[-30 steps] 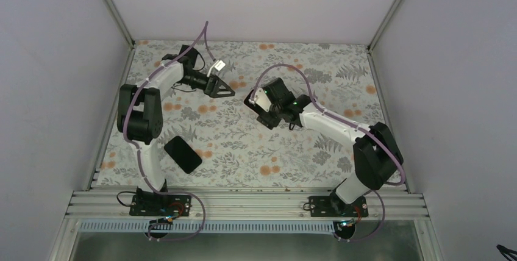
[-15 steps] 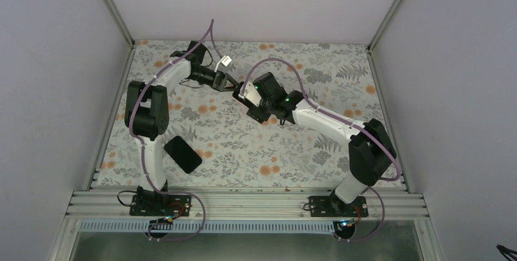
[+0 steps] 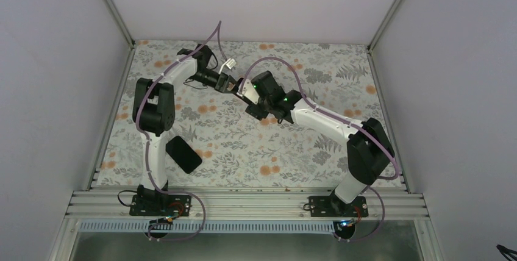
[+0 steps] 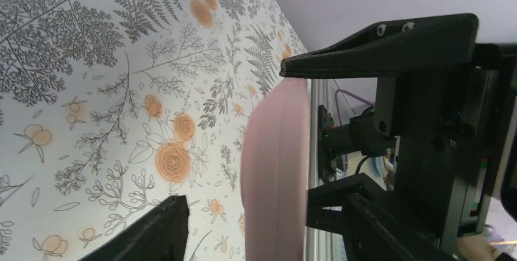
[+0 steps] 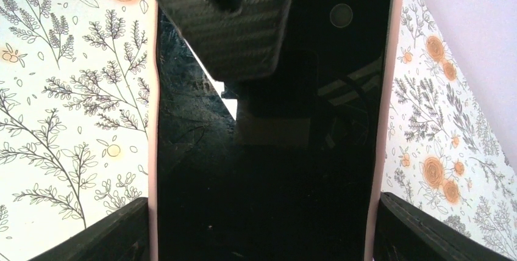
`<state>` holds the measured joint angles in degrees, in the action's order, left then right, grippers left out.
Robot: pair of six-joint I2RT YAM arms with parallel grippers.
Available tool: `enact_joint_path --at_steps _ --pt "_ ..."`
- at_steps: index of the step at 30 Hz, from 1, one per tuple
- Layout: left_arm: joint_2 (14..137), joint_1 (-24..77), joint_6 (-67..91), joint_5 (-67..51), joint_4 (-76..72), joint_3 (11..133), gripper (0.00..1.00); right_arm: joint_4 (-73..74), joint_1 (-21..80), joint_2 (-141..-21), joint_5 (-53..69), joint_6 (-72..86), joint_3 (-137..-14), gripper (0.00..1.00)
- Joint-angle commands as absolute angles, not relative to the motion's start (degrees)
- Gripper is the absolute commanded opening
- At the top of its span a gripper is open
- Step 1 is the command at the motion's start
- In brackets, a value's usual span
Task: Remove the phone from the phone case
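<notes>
My right gripper (image 3: 253,97) is shut on the long edges of a phone (image 5: 268,169) with a black screen in a pink case (image 5: 386,90), held above the table's middle back. Its fingers (image 5: 116,233) sit against both case sides. My left gripper (image 3: 230,83) is open and straddles the top end of the case (image 4: 274,169), seen edge-on between its jaws. There is a gap between its lower finger (image 4: 152,233) and the case. One left finger (image 5: 231,23) lies across the top of the screen in the right wrist view.
A flat black rectangular object (image 3: 183,154) lies on the floral tablecloth (image 3: 244,145) near the left arm's base. Metal frame posts and grey walls close in the table at the back and sides.
My left gripper has swung right to meet the phone. My right gripper has carried the cased phone left and back, so the case now sits between the left jaws.
</notes>
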<state>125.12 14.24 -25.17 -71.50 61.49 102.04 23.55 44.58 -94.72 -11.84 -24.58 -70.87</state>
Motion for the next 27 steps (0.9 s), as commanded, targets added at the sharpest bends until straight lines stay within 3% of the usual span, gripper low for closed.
enact_joint_path --at_steps 1,2,4,9,11,15,21,27 --pt "126.5 14.9 -29.2 -74.6 65.7 104.2 0.57 19.5 45.2 -94.4 -13.1 -25.4 -74.0 0.84" --pt "126.7 15.1 -29.8 -74.6 66.2 104.7 0.45 19.5 45.2 -94.3 -13.3 -25.4 -74.0 0.84" --pt "126.9 15.7 -30.3 -74.3 67.0 105.7 0.33 19.4 45.3 -94.1 -13.4 -25.5 -73.9 0.84" --pt "126.9 15.9 -31.7 -74.4 68.5 107.7 0.27 20.1 45.5 -93.4 -12.7 -25.5 -73.8 0.90" --pt "126.7 15.8 -33.4 -74.5 69.7 108.7 0.20 21.3 45.5 -92.9 -11.0 -25.2 -73.9 0.99" --pt "125.1 15.9 -34.9 -71.0 71.0 111.9 0.03 33.6 45.0 -91.9 -2.1 -25.7 -78.2 1.00" --pt "120.3 16.0 -39.0 -65.6 73.4 116.4 0.02 37.1 36.8 -80.4 7.9 -28.3 -74.0 1.00" --pt "114.6 16.1 -46.7 -66.7 76.3 117.2 0.03 40.6 24.8 -72.3 29.8 -35.4 -65.4 1.00"
